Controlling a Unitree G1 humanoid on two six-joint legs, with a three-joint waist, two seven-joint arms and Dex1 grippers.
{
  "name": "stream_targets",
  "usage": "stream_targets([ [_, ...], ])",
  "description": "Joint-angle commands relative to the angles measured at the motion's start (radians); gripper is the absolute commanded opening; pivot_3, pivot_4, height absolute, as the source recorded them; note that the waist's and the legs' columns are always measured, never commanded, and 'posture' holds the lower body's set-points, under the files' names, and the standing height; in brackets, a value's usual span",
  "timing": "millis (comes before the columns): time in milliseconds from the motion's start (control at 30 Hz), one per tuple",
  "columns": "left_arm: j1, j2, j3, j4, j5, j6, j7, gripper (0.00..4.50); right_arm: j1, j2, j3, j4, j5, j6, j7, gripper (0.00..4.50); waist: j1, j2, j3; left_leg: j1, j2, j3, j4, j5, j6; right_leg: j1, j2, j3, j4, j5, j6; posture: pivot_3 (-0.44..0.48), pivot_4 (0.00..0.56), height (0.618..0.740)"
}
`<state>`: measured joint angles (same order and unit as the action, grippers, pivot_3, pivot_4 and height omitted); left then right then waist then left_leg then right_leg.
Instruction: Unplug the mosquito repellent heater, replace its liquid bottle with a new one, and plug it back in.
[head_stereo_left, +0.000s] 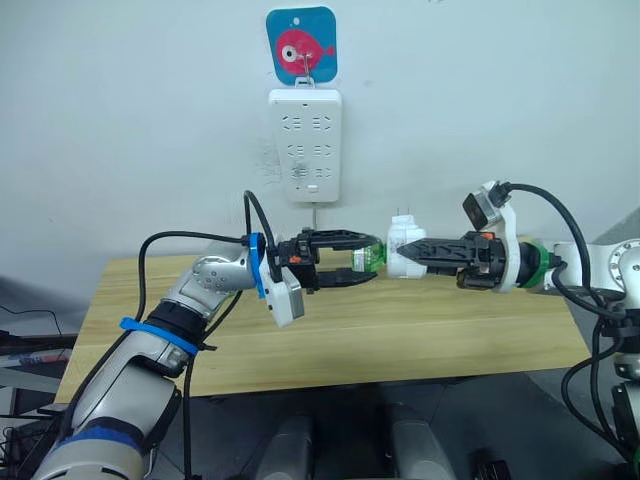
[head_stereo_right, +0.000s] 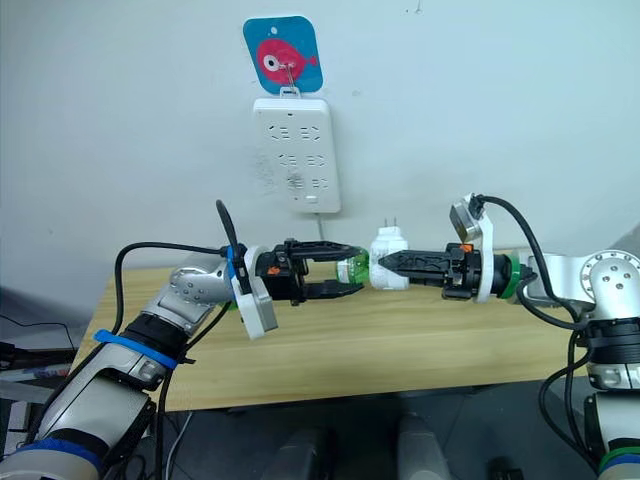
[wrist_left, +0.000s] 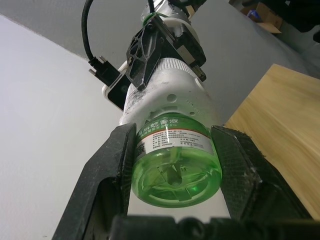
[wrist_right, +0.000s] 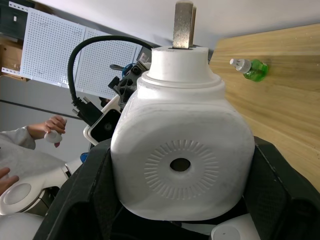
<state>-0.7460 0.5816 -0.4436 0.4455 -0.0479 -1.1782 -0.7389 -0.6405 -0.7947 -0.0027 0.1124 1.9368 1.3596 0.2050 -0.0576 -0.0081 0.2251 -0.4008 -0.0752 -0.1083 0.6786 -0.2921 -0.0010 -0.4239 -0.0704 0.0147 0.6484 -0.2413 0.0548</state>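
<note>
The green liquid bottle (wrist_left: 176, 162) is translucent plastic; how much liquid it holds cannot be told. Its neck end is seated in the mosquito repellent heater (wrist_right: 180, 145), so only the bottle's base and labelled body show. A white band label wraps the body with small printed characters, too fine to read.

Bottle and heater are held in the air above the wooden counter (head_stereo_left: 420, 340), between the two arms and below the white multi-socket strip (head_stereo_left: 305, 143) on the wall. The left gripper (head_stereo_left: 368, 262) has its fingers (wrist_left: 107, 175) pressed on either side of the bottle, pinching it. The right gripper (head_stereo_left: 412, 255) has its fingers closed around the heater's white body, one on each flank. The heater's two metal plug prongs (wrist_right: 183, 22) stick up free, not in any socket. Its face shows a small hole ringed by radial ribs.

A second small green bottle (wrist_right: 249, 68) with a white cap stands upright on the counter, well apart from the held pair.

Above the strip hangs a blue card (head_stereo_left: 301, 43) with a red fish picture. At the edge of the right wrist view a person's hand (wrist_right: 51, 129) holds a small white object, partly cut off.
</note>
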Motion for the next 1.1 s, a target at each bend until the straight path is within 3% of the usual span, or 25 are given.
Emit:
stream_targets([
  [33,0.018,-0.015,-0.032,-0.097,-0.156,0.129,-0.082,2.13,-0.007,0.006,0.004,-0.056,0.035,0.012,0.033,2.97,0.0,0.0,0.0,0.0,0.0,0.0,0.0,0.0,0.0,0.0,0.0,0.0,0.0,0.0,0.0,-0.131,0.238,0.74],
  [167,0.063,-0.007,-0.02,-0.242,-0.346,0.422,-0.19,2.13,0.014,-0.029,0.015,-0.091,0.026,0.025,0.044,2.97,0.0,0.0,0.0,0.0,0.0,-0.001,0.0,0.0,0.0,0.0,0.0,0.0,0.0,0.0,0.0,-0.132,0.24,0.74],
  [300,0.096,0.048,0.01,-0.524,-0.687,1.0,-0.231,2.13,0.026,-0.042,0.006,-0.116,-0.067,0.042,0.106,2.97,-0.005,0.0,0.0,0.0,0.0,-0.001,0.0,0.0,0.0,0.0,0.0,0.0,0.0,0.0,0.0,-0.127,0.24,0.74],
  [400,0.072,0.095,0.06,-0.633,-0.955,1.427,-0.176,2.13,0.029,-0.056,0.001,-0.125,-0.091,0.059,0.16,2.97,-0.008,0.0,0.0,0.0,0.0,-0.002,0.0,0.0,0.001,0.0,0.001,0.0,0.001,0.0,0.0,-0.122,0.234,0.74],
  [500,0.057,0.083,0.116,-0.616,-1.056,1.664,-0.136,2.13,0.026,-0.064,0.004,-0.133,-0.097,0.066,0.194,2.97,-0.008,0.0,0.0,0.001,0.0,-0.002,0.001,0.0,0.001,0.001,0.001,-0.001,0.001,0.0,0.0,-0.12,0.231,0.74],
  [667,0.029,0.059,0.207,-0.447,-1.422,2.174,-0.075,2.13,0.021,-0.065,0.021,-0.127,-0.083,0.061,0.189,2.97,-0.011,0.0,0.0,0.002,0.0,-0.001,0.001,0.0,0.0,0.0,0.006,-0.003,0.002,0.0,0.001,-0.124,0.224,0.74],
  [800,0.016,0.015,0.262,-0.295,-1.6,2.408,0.012,2.13,0.015,-0.077,0.033,-0.129,-0.068,0.063,0.179,2.97,-0.015,0.0,0.0,0.002,0.0,-0.001,0.002,0.0,0.0,-0.001,0.006,-0.003,0.008,-0.001,0.001,-0.13,0.221,0.74],
  [1100,0.05,-0.024,0.347,-0.28,-1.621,2.584,0.081,2.13,0.016,-0.095,0.051,-0.118,-0.011,0.03,0.13,2.97,-0.02,0.0,0.0,0.002,0.0,0.0,0.002,0.002,-0.004,-0.003,0.004,0.0,0.011,-0.001,0.001,-0.137,0.222,0.74],
])
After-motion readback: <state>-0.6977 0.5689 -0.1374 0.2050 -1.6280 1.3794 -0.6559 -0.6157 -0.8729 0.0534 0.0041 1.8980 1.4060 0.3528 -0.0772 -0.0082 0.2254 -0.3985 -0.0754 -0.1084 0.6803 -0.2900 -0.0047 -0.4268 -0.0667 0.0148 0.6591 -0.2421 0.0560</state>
